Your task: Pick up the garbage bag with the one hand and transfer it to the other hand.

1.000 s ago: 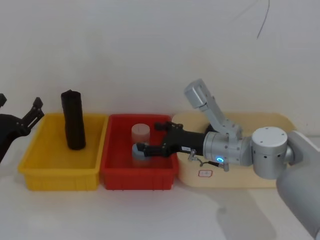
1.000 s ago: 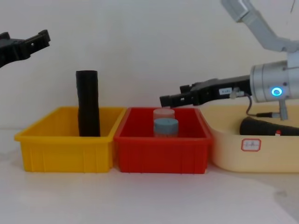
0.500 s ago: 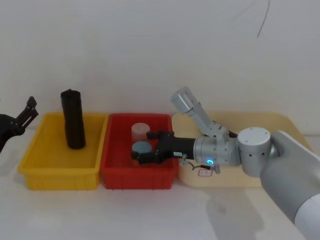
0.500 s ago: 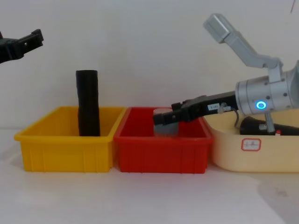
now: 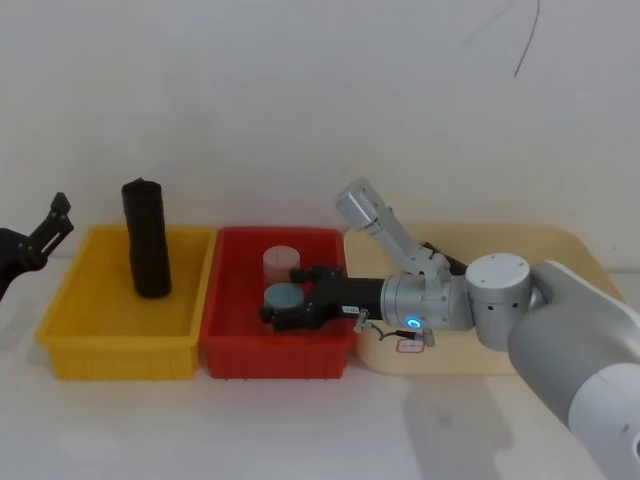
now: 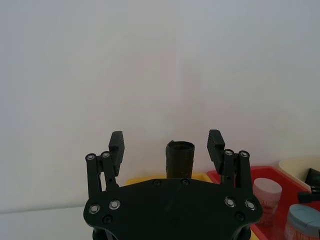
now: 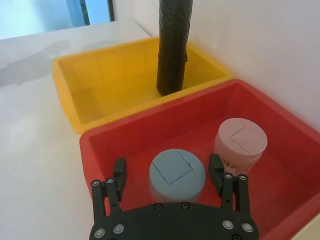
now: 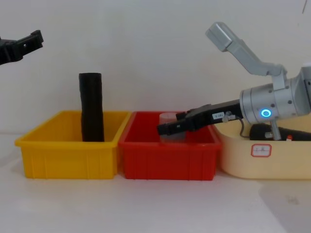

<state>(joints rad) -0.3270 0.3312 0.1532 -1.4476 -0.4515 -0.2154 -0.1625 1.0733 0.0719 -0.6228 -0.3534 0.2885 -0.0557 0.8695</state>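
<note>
Lower than half a second before, the right gripper (image 5: pixel 284 296) had sunk into the red bin (image 5: pixel 280 352), its arm reaching across from above the cream tray (image 8: pixel 262 165) with a blue ring lit on the wrist. In the right wrist view that gripper (image 7: pixel 168 167) stood wide open, one finger on each side of the blue-lidded jar (image 7: pixel 177 175). A narrow gap showed between each fingertip and the jar's wall, so it straddled the jar without clamping it. A pink-lidded jar (image 7: pixel 240 142) stood just beside the blue one, deeper in the same bin. From the chest view the gripper (image 8: pixel 165 129) lay low over the bin's rim, in front of the jars.

The garbage bag (image 5: pixel 147 240) had not shifted. It stood upright in the far part of the yellow bin (image 5: pixel 115 355), well apart from both grippers, and nothing touched it. Another black roll (image 8: pixel 262 132) lay in the cream tray, behind the right arm.

The left gripper (image 5: pixel 50 230) hung raised at the robot's far left, beyond the yellow bin's outer end, about where it had been half a second earlier. Its fingers (image 6: pixel 116 141) were spread wide, with nothing held between them.
</note>
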